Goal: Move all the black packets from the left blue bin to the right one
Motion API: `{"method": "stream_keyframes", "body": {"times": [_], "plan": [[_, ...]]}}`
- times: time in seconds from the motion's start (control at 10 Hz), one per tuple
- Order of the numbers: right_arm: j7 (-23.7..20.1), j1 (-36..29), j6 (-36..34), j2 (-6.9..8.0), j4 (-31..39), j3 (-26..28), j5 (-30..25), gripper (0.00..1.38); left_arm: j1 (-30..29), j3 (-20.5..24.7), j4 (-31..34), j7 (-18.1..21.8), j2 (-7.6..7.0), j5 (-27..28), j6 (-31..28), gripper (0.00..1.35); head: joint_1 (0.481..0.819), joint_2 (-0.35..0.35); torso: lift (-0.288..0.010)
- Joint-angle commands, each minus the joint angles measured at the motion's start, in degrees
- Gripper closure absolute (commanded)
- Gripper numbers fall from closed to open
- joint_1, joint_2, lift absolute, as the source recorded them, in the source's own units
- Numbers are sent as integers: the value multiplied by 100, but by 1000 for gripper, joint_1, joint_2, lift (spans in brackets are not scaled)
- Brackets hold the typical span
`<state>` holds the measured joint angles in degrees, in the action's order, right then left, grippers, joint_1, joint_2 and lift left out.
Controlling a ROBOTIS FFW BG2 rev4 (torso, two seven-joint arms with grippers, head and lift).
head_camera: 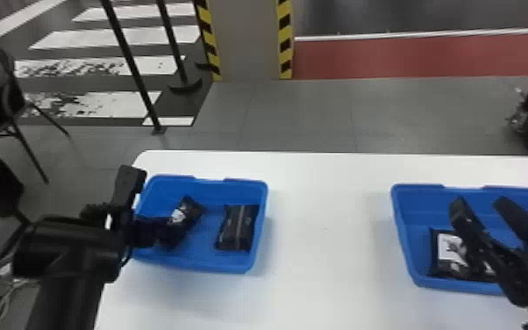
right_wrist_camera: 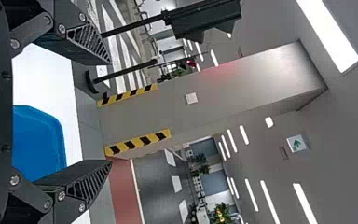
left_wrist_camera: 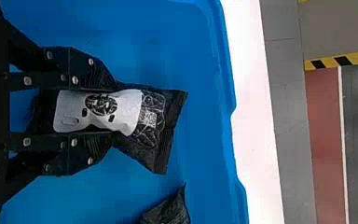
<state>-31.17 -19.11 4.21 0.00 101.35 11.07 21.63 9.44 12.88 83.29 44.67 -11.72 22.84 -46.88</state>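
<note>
While the left black gripper (head_camera: 164, 233) is squeezing a shiny black packet (left_wrist_camera: 173, 106) with a white sticker (left_wrist_camera: 126, 108) in the left blue plastic bin (head_camera: 206, 262), another black packet (head_camera: 239, 228) is lying nearby. The open right black gripper (head_camera: 480, 204) is hanging over the right blue plastic bin (head_camera: 408, 215), above a white-stickered packet (head_camera: 449, 252).

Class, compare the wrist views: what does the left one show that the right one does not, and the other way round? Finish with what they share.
Left wrist view: the left gripper closed on a white-labelled black packet, and part of another black packet.

Right wrist view: the right gripper open, plus ceiling lamps and a green sign.

Both: part of a blue bin, the white table and a red floor strip.
</note>
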Motion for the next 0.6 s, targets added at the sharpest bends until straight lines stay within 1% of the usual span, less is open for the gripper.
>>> {"method": "stream_keyframes", "body": {"times": [0.0, 0.2, 0.4, 0.5], "plan": [[-3, -1, 1, 5, 11, 0, 26, 297, -44, 4, 144, 182, -6, -122, 90, 1211, 695, 154, -110], [-64, -1, -27, 5, 53, -9, 34, 295, -592, 48, 1339, 446, 64, -350, -191, 1211, 695, 138, -110], [-108, 13, -55, 5, 138, -70, 69, 294, -1169, 65, 2759, 604, 64, -544, -557, 1211, 695, 118, -110], [-135, 42, -83, 5, 180, -141, 122, 294, -1422, 57, 3350, 657, 91, -702, -613, 1211, 695, 109, -110]]}}
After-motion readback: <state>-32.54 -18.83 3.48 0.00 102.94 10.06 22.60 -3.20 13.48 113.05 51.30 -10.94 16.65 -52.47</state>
